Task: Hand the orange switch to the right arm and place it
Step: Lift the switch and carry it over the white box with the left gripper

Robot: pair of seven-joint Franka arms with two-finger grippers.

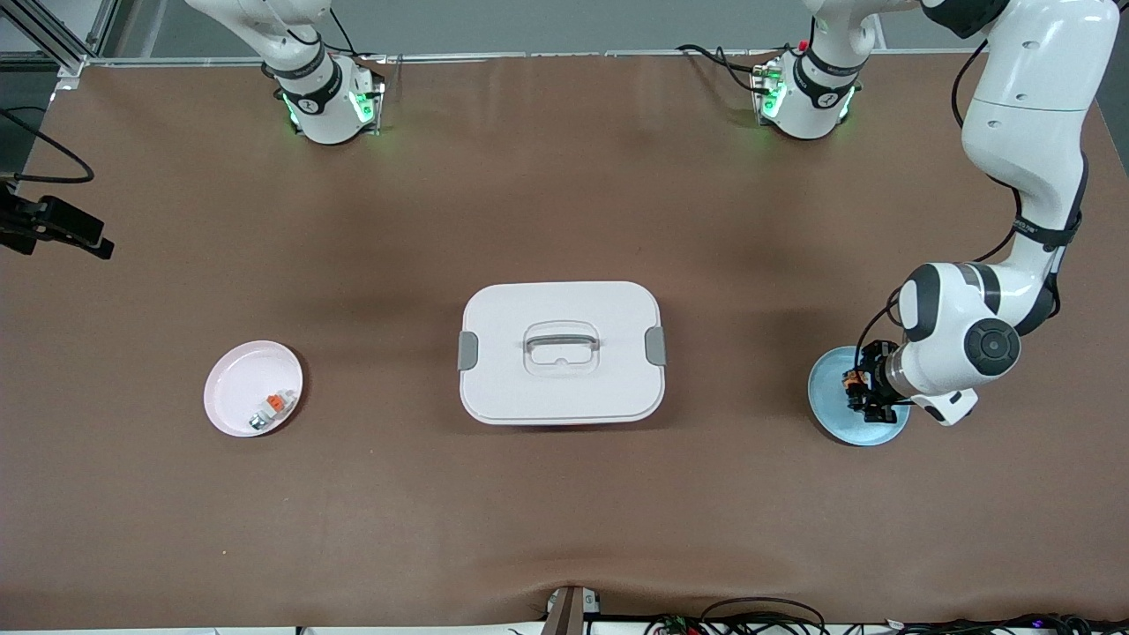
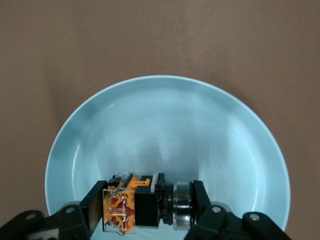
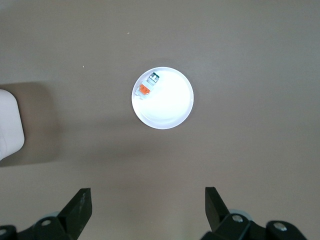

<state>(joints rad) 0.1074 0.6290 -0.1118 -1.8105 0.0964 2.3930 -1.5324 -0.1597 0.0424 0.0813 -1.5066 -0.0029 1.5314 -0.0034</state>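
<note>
The orange switch (image 2: 145,202), a stubby black body with an orange block at one end and a silver ring at the other, is clamped between the fingers of my left gripper (image 2: 147,206). The gripper is low over the light blue plate (image 2: 165,120) at the left arm's end of the table. In the front view the left gripper (image 1: 862,394) and the switch (image 1: 852,382) are over the same plate (image 1: 833,425). My right gripper (image 3: 147,197) is open and empty, high over the table. It shows at the left edge in the front view.
A white lidded box (image 1: 562,353) with a handle stands at mid-table. A white plate (image 1: 231,388) at the right arm's end holds a small white-and-grey piece with an orange tab (image 1: 272,410). The plate (image 3: 170,107) and piece (image 3: 146,87) also show in the right wrist view.
</note>
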